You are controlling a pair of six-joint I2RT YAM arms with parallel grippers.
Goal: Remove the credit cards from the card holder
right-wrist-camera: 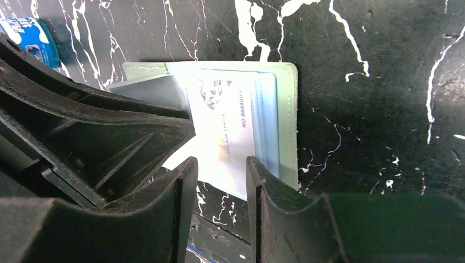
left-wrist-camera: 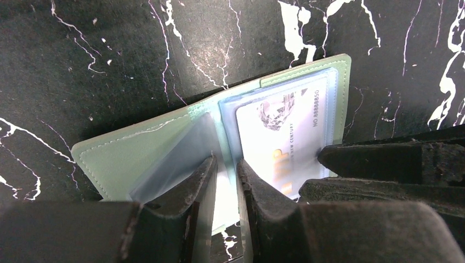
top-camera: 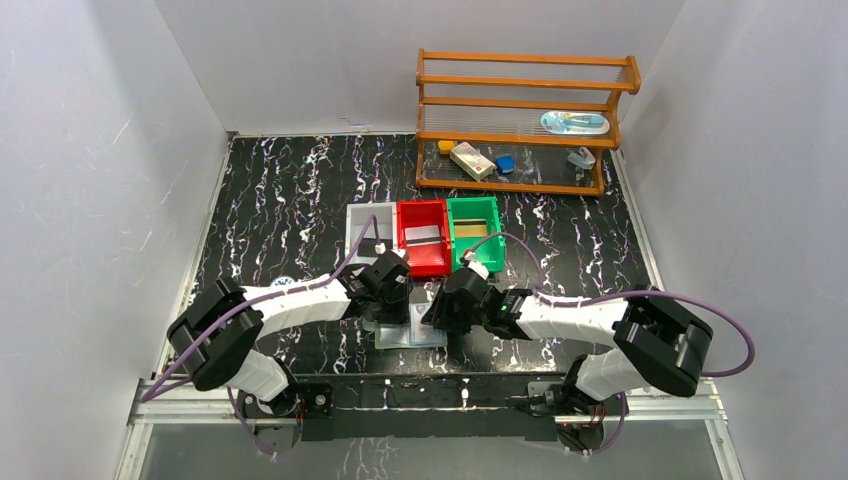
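The card holder (top-camera: 412, 338) lies open near the front edge, grey-green with clear bluish pockets (left-wrist-camera: 126, 159) (right-wrist-camera: 288, 109). A pale printed credit card (left-wrist-camera: 285, 131) (right-wrist-camera: 225, 126) sits in its right-hand pocket, its near end poking out past the holder's edge. My left gripper (top-camera: 390, 315) (left-wrist-camera: 226, 170) rests on the holder's middle fold, jaws a narrow gap apart with nothing clamped between them. My right gripper (top-camera: 450, 322) (right-wrist-camera: 221, 170) is open, its fingertips astride the card's near end; its fingers (left-wrist-camera: 384, 159) also show in the left wrist view.
White (top-camera: 366, 215), red (top-camera: 423, 262) and green (top-camera: 476, 205) bins stand in a row behind the holder; the red and green ones hold cards. A wooden rack (top-camera: 520, 85) with small items is at the back right. A blue-and-white tin (right-wrist-camera: 30, 35) lies left of the holder.
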